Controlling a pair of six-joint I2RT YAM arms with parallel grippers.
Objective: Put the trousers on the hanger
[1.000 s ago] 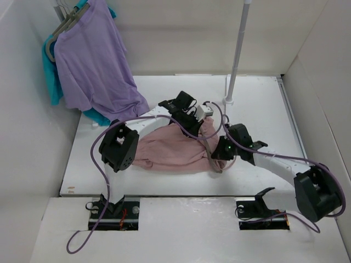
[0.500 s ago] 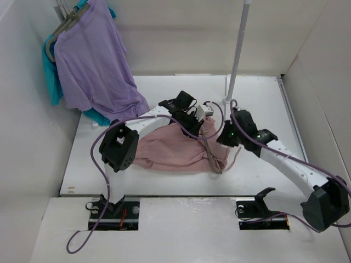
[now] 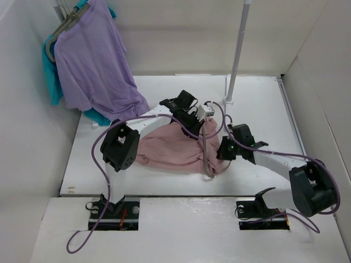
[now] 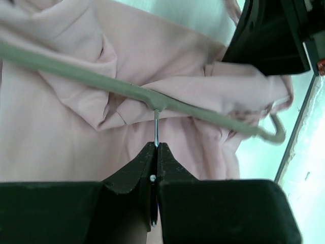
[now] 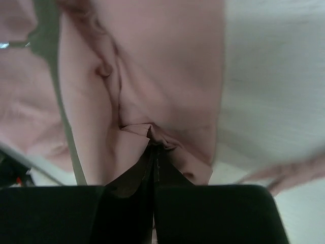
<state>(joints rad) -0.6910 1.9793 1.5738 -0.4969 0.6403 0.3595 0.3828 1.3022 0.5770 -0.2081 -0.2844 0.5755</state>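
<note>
White table [image 3: 263,104], white walls [image 3: 181,38], purple shirt [image 3: 93,60] hung back-left. Left gripper [image 4: 155,148] clamped on the hanger [image 4: 76,74] hook, bar just past its fingertips, across the trousers [image 4: 61,132]. Right gripper [image 5: 154,150] pinched closed on a trousers fold at its tips.

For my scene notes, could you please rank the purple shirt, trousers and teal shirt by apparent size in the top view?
1. Purple shirt, clearly largest.
2. Trousers.
3. Teal shirt, only its edges showing behind the purple one.
</note>
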